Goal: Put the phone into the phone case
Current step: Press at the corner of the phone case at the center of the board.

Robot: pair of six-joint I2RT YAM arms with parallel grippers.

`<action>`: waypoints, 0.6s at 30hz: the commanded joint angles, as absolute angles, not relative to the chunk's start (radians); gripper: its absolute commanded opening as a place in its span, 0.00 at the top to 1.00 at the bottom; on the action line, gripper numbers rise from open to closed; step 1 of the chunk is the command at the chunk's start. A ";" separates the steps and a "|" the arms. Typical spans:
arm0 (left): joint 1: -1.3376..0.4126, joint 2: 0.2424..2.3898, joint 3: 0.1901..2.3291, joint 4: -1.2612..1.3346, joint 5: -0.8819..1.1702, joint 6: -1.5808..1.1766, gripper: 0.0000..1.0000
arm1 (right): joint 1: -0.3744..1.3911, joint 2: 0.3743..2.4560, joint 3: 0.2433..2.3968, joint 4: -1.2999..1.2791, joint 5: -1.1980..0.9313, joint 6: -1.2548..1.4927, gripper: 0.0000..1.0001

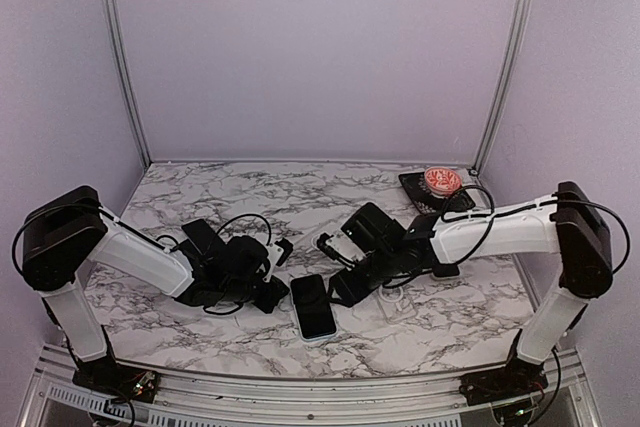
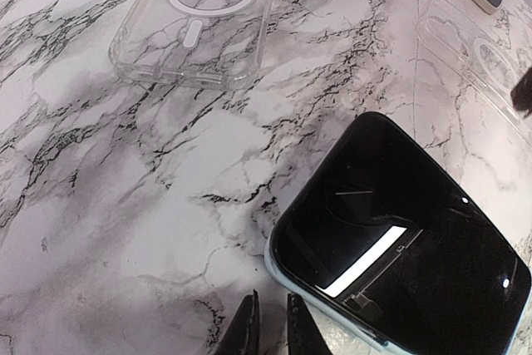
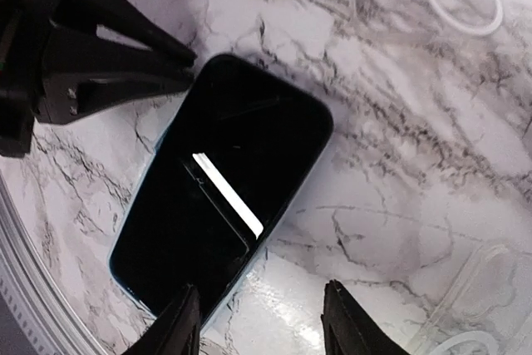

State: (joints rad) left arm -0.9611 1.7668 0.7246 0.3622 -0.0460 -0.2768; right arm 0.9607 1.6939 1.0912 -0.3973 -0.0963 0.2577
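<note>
Lying screen-up, the phone point(image 3: 224, 189) shows black glass, pale blue edge; left hand point(image 2: 272, 301) together, right hand point(image 3: 261, 290) apart.

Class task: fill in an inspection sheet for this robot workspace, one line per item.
Surface: table, white marble with grey veins.
Job's things: phone flat, screen up; clear case and second clear case both empty, apart from the phone.
Clutter: black pad with a red round thing on it, back right corner.
Grippers: left gripper jaws shut, empty; right gripper jaws open at the phone's end.
Cables: black cables loop along both arms.
Surroundings: lilac walls, metal frame post.
</note>
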 commanded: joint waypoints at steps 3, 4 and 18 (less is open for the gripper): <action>-0.959 1.774 0.709 0.339 -0.039 -0.277 0.89 | 0.984 1.709 0.975 -0.340 -0.296 0.331 0.53; -0.959 1.773 0.709 0.339 -0.040 -0.276 0.89 | 0.989 1.719 0.973 -0.330 -0.304 0.333 0.57; -0.959 1.767 0.708 0.338 -0.040 -0.278 0.89 | 1.003 1.733 1.033 -0.425 -0.168 0.293 0.68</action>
State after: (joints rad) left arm -0.9611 1.7664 0.7223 0.3664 -0.0456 -0.2775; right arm 0.9974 1.7489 0.9836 -0.3698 -0.2352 0.3202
